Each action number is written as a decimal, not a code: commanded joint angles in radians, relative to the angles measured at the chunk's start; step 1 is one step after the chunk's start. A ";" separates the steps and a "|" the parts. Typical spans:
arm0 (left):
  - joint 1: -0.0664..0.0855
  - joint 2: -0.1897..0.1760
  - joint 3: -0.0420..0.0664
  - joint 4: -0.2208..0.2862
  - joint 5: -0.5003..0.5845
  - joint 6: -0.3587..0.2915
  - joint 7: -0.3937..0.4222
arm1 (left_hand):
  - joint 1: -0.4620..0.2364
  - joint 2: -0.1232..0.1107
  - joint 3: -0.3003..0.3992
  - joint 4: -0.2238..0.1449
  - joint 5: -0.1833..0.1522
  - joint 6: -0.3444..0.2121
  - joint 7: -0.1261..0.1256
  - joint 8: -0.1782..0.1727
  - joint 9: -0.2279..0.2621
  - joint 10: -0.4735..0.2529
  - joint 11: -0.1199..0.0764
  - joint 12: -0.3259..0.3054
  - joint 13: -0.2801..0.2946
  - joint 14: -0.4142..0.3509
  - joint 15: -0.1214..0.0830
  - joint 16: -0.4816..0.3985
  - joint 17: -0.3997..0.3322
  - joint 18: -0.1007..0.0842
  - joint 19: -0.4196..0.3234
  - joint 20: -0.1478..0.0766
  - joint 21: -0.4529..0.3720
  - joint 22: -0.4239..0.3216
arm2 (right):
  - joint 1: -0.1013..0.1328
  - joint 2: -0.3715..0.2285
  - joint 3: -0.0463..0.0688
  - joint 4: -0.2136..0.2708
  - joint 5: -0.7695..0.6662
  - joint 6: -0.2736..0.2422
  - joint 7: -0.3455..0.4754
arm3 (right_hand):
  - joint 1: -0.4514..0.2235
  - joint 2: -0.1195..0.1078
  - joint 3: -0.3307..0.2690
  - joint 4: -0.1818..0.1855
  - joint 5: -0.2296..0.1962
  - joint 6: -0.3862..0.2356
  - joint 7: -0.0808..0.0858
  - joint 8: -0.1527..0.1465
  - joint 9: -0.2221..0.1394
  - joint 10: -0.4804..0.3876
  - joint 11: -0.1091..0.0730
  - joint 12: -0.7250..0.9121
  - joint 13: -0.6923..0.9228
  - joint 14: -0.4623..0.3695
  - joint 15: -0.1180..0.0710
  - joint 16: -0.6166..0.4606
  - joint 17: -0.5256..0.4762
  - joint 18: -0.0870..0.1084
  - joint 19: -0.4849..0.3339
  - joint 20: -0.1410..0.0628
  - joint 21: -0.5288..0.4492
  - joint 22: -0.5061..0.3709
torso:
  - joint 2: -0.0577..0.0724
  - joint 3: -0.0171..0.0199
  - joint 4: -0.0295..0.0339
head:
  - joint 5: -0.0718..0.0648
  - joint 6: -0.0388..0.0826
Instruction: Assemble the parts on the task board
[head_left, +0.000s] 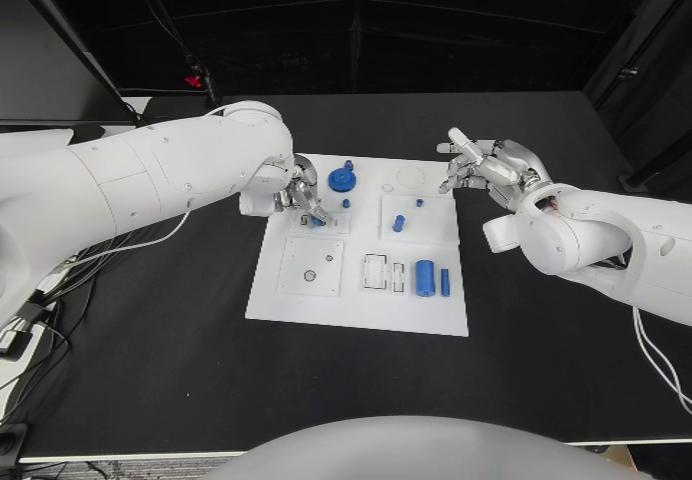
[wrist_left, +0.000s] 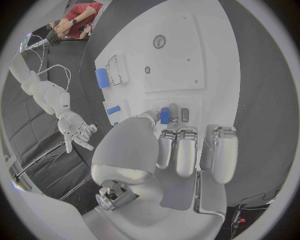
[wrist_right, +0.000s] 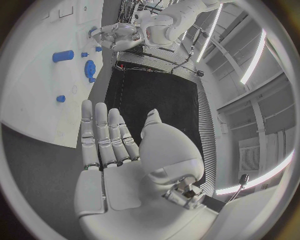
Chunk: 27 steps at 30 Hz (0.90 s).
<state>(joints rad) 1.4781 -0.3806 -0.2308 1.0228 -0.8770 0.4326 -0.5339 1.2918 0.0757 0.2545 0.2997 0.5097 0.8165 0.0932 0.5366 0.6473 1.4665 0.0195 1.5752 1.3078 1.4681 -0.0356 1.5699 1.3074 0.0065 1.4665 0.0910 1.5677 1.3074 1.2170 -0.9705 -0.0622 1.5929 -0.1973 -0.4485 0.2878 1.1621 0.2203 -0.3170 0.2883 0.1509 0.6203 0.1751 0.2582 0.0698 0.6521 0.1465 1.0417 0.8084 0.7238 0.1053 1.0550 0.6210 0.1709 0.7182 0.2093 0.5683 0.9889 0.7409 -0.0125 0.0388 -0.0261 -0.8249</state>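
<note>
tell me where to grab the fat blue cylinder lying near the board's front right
Grip the blue cylinder across its round middle, from straight above. It lies on its side on the task board, long axis front to back, with a thin blue bar close on its right, so keep fingers narrow.

No readable text, labels or numbers anywhere.
</note>
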 joint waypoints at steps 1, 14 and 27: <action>-0.010 0.004 -0.005 0.000 0.000 0.034 -0.019 | -0.003 0.005 -0.004 -0.006 -0.015 0.002 -0.008 -0.007 0.002 0.104 0.005 -0.004 0.263 0.103 0.005 0.001 0.263 -0.007 0.104 0.004 0.003 0.263 | 0.001 0.000 0.001 0.003 0.001 0.003 0.008 | 0.000 0.006 -0.003 0.002 0.005 -0.009 0.010 0.005 0.000 -0.007 -0.001 0.003 -0.001 -0.010 0.001 0.004 -0.001 0.009 0.002 0.007 -0.005 -0.001 | 0.000 0.0000 -0.0001 | 0.000 0.000; -0.010 0.005 -0.005 -0.004 -0.005 0.023 -0.024 | -0.005 0.006 -0.005 -0.006 -0.021 0.002 -0.009 -0.007 0.003 0.104 0.005 -0.004 0.263 0.103 0.005 0.001 0.263 -0.007 0.104 0.004 0.003 0.263 | 0.001 0.000 0.001 0.004 0.024 0.006 0.009 | 0.001 0.007 -0.002 0.001 0.006 -0.009 0.011 0.007 0.000 -0.007 -0.001 0.004 -0.002 -0.010 0.001 0.005 -0.002 0.009 0.002 0.007 -0.006 -0.002 | 0.000 -0.0001 0.0002 | -0.001 -0.002; -0.012 0.007 -0.005 -0.005 -0.006 0.026 -0.036 | -0.142 -0.003 -0.110 -0.005 -0.208 0.005 -0.007 -0.026 0.006 0.104 0.007 -0.004 0.263 0.103 0.007 0.001 0.263 -0.007 0.104 0.000 0.003 0.263 | 0.001 0.000 0.001 0.004 0.026 0.006 0.011 | 0.002 0.009 -0.002 0.001 0.007 -0.008 0.011 0.009 0.000 -0.007 -0.001 0.005 -0.004 -0.010 0.001 0.006 -0.004 0.009 0.003 0.007 -0.006 -0.002 | 0.000 -0.0001 -0.0002 | -0.002 -0.003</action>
<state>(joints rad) 1.4764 -0.3756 -0.2307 1.0158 -0.8788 0.4367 -0.5474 1.1581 0.0762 0.1514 0.2945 0.3135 0.8218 0.0811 0.5175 0.6535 1.4664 0.0195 1.5752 1.3078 1.4681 -0.0356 1.5699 1.3074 0.0066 1.4666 0.0910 1.5677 1.3074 1.2170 -0.9703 -0.0622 1.5939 -0.1760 -0.4482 0.2883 1.1621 0.2203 -0.3170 0.2884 0.1531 0.6203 0.1751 0.2633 0.0698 0.6521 0.1465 1.0417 0.8061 0.7201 0.1089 1.0550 0.6187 0.1708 0.7182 0.2093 0.5683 0.9882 0.7409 -0.0127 0.0388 -0.0282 -0.8267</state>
